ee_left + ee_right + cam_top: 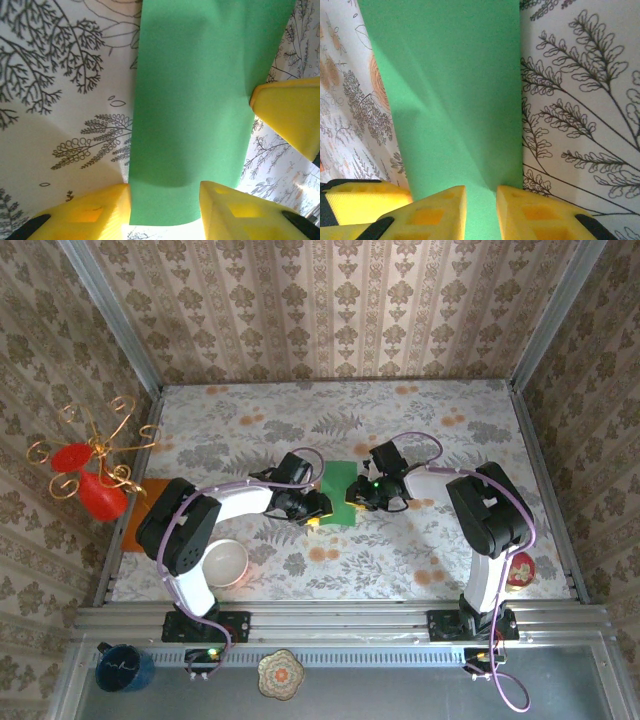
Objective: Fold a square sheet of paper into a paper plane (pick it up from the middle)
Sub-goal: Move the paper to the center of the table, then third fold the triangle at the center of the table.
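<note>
The square sheet of paper (337, 483) is bright green and lies on the floral table as a long narrow strip between my two grippers. My left gripper (318, 512) is at its near end. In the left wrist view the fingers (100, 212) stand apart at the strip's (190, 100) end, one at its edge and one over it, so the left gripper (165, 200) is open. My right gripper (357, 495) is at the strip's right side. In the right wrist view its jaws (481, 200) stand a little apart over the green sheet (455, 90), which shows a slanting crease.
An orange sheet (140, 518) lies at the table's left edge, by a gold stand with red ornaments (88, 485). A white bowl (227, 563) sits near the left arm's base. A red item (520, 570) lies at the right edge. Each wrist view catches the other gripper's yellow finger (290, 115).
</note>
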{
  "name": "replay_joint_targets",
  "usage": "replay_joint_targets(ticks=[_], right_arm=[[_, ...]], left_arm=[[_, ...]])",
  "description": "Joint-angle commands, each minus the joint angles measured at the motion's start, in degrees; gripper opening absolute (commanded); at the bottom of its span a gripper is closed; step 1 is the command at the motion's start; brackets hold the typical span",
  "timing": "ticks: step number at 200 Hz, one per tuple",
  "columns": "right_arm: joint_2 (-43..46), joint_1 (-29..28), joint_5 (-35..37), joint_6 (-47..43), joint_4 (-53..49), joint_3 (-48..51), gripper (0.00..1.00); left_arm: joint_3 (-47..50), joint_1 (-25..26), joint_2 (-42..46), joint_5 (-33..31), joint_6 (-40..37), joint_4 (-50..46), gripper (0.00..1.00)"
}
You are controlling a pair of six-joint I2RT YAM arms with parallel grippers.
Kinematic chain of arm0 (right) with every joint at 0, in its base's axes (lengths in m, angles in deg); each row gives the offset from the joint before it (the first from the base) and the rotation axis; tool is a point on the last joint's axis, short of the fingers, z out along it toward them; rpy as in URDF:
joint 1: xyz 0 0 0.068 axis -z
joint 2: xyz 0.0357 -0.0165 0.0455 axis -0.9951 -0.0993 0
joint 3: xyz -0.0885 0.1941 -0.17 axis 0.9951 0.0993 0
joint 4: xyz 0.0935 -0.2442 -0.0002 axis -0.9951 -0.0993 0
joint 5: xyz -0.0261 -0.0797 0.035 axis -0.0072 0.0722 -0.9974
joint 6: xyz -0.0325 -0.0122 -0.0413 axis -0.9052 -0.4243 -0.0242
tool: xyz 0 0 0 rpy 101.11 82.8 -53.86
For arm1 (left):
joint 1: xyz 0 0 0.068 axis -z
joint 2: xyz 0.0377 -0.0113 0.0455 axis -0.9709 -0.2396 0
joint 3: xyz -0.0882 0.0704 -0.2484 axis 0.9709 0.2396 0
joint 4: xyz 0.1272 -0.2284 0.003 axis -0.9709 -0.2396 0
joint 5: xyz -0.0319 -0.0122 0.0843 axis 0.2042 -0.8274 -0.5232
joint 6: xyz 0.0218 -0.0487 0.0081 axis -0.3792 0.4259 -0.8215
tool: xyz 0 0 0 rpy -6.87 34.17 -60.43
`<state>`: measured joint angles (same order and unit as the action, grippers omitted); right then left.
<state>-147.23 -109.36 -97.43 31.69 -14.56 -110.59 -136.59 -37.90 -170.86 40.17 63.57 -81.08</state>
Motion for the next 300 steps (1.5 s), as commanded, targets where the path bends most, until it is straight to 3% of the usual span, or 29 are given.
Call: replay_joint_targets(ticks=[1, 42, 197, 300], right_arm=[[-1.05, 0.27, 0.53, 1.23, -1.30, 2.34, 0.27], [-2.06, 0.63, 0.05, 0.68, -0.64, 2.78, 0.27], [-1.58, 1.67, -0.88, 0.39, -1.52, 3.17, 0.27], [-0.56, 2.36, -1.32, -0.22, -0.77, 3.20, 0.27]], left_arm=[[-0.71, 0.33, -1.00, 1.35, -0.57, 0.34, 0.43], [-1.69, 0.33, -3.00, 5.68, 1.20, 5.96, 0.47], [-5.55, -4.22, -6.58, 10.73, 0.35, 11.10, 0.48], [-3.70, -5.15, -5.93, 9.55, 1.31, 8.61, 0.32]])
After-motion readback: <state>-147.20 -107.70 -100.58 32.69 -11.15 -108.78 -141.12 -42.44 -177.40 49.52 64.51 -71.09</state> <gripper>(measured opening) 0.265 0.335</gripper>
